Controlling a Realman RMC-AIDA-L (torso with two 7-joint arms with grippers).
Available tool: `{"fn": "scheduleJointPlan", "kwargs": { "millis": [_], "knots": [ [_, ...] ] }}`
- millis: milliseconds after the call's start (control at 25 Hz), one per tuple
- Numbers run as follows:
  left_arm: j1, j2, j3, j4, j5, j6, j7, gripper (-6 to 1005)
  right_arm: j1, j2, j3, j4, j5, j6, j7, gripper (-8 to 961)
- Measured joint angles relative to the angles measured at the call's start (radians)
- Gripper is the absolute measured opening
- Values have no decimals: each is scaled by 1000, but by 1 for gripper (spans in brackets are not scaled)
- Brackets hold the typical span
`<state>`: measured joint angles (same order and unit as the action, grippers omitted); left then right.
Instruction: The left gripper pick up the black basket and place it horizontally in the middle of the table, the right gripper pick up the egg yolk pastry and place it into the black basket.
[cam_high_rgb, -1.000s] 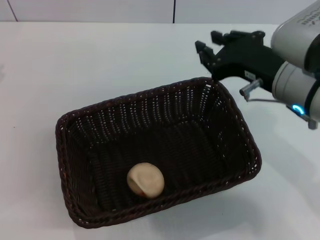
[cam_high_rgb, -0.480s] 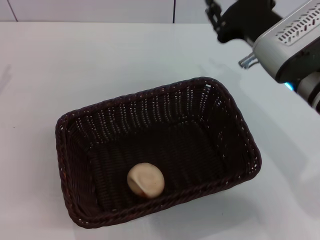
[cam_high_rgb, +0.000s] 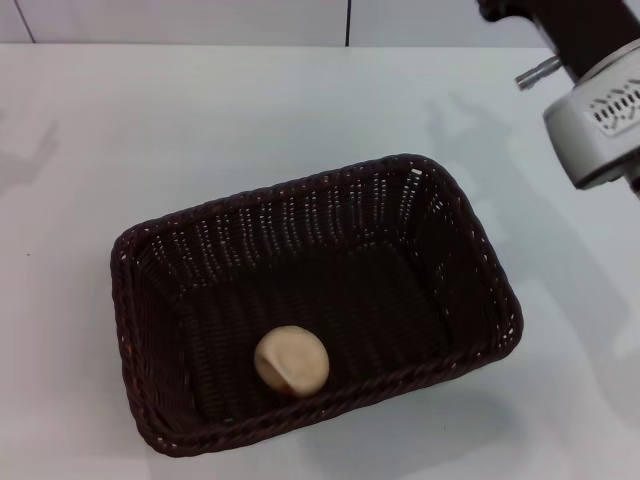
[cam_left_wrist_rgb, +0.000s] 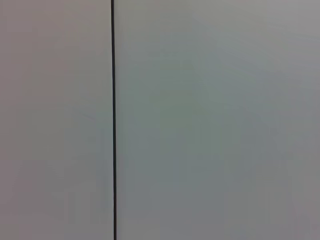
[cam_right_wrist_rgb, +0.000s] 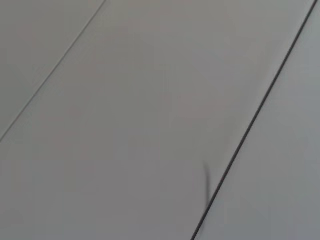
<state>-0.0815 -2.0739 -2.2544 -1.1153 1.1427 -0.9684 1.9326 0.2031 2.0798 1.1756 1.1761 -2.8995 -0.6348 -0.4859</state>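
Observation:
The black basket (cam_high_rgb: 470, 290) lies lengthwise across the middle of the white table (cam_high_rgb: 200, 110) in the head view. The egg yolk pastry (cam_high_rgb: 291, 360) rests on the basket's floor, near its front wall, with a reddish patch on its lower side. My right arm's white-grey housing (cam_high_rgb: 600, 120) is at the top right, high above the table and well clear of the basket. Only the black base of the right gripper (cam_high_rgb: 575, 25) shows; the rest is cut off by the top edge. The left gripper is out of view.
Bare white tabletop surrounds the basket on all sides. A wall with a dark seam (cam_high_rgb: 348, 22) runs behind the table's far edge. Both wrist views show only plain grey panels with dark seams (cam_left_wrist_rgb: 113, 120).
My right arm has lifted up and back to the right, away from the basket's far right corner, and its gripper has mostly left the picture. The basket and pastry have not moved.

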Motion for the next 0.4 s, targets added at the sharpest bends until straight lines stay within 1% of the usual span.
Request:
{"fn": "scheduleJointPlan", "kwargs": {
  "millis": [120,200,240,360,400],
  "knots": [
    [9,-1,10,8,-55,-2,51,773,42,1,6,-62,5,-52,46,333],
    [15,-1,14,24,-100,-11,100,773,75,1,6,-124,11,-113,128,333],
    [18,-2,15,34,-119,-20,126,773,75,1,6,-124,11,-113,128,333],
    [19,0,6,72,-166,-44,170,773,103,3,5,-202,13,-223,240,333],
    [16,2,-9,97,-188,-59,185,773,118,4,5,-247,15,-288,317,333]
  ]
}}
